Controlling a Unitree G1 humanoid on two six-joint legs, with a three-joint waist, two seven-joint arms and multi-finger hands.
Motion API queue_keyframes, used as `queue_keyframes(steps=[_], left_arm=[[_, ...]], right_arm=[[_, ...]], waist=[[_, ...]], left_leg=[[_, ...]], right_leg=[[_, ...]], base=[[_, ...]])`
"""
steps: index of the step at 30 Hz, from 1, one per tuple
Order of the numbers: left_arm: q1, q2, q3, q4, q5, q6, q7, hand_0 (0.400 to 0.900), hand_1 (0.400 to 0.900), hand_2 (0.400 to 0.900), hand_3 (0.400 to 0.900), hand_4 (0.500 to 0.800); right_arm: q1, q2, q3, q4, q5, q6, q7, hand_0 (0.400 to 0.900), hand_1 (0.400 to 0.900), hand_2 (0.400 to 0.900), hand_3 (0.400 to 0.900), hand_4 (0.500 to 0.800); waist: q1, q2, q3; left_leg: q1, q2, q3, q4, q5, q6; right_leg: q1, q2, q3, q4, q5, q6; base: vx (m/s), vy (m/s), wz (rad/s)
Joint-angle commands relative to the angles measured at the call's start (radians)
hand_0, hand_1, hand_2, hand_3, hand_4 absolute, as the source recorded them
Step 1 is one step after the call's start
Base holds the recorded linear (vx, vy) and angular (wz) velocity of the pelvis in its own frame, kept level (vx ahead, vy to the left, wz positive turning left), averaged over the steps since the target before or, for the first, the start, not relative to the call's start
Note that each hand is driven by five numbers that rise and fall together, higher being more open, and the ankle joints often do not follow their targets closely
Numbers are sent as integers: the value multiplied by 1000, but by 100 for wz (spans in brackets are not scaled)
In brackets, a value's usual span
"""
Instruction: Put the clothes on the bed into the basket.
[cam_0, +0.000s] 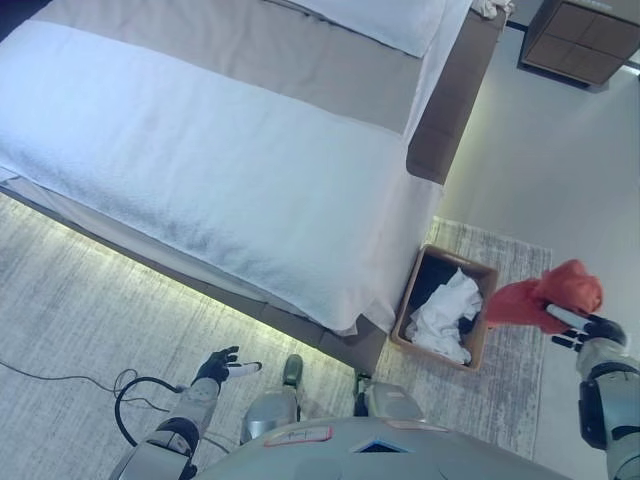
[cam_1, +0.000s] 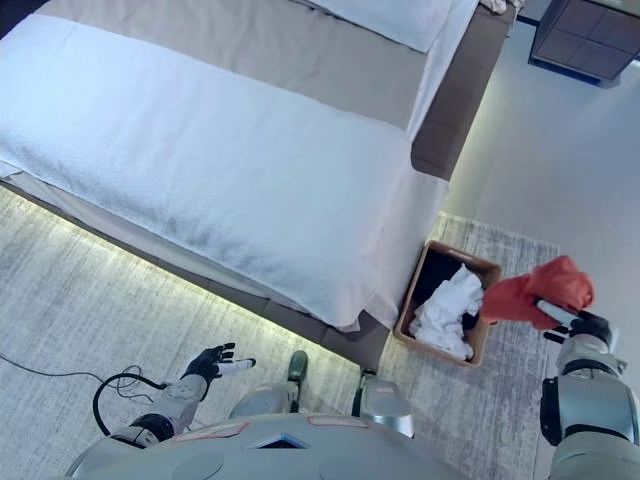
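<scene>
My right hand (cam_0: 588, 328) is shut on a red garment (cam_0: 545, 296), held up just right of the basket; it also shows in the right eye view (cam_1: 535, 291). The brown basket (cam_0: 480, 352) stands on the rug by the bed's corner, with white clothes (cam_0: 442, 317) inside. The bed (cam_0: 200, 170) with its white blanket fills the upper left; a crumpled white cloth lies on its far corner by the pillow. My left hand (cam_0: 220, 366) is open and empty, low over the rug at the lower left.
A grey patterned rug (cam_0: 80, 320) lies under and beside the bed. A dark wooden nightstand (cam_0: 580, 38) stands at the top right. A white pillow (cam_0: 385, 18) lies at the head of the bed. Pale floor (cam_0: 560, 170) lies right of the bed.
</scene>
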Motion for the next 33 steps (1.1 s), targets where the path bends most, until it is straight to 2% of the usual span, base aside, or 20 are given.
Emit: queue_keyframes(steps=[1,11,33], left_arm=[[-38,16,-14,52,41,-14,12,900,900,900,900,800],[-25,2,-5,52,-6,-15,-14,900,900,900,900,800],[-18,-19,10,97,-13,-10,-30,900,900,900,900,800]], right_arm=[[-91,-108,-6,45,58,-38,-23,900,900,900,900,800],[-90,-71,2,7,69,-40,-32,900,900,900,900,800],[-47,43,41,-144,14,-48,-45,900,900,900,900,800]], waist=[[22,-38,-40],[16,-39,-55],[-4,-30,-65]], left_leg=[[23,13,21,-1,-66,-2],[32,14,16,-1,-70,-3],[39,16,31,-1,-72,-1]], right_leg=[[73,-38,25,5,-57,58],[87,-35,24,5,-61,55],[89,-31,43,5,-59,50]], base=[[0,0,0],[1,0,-1],[-1,1,-3]])
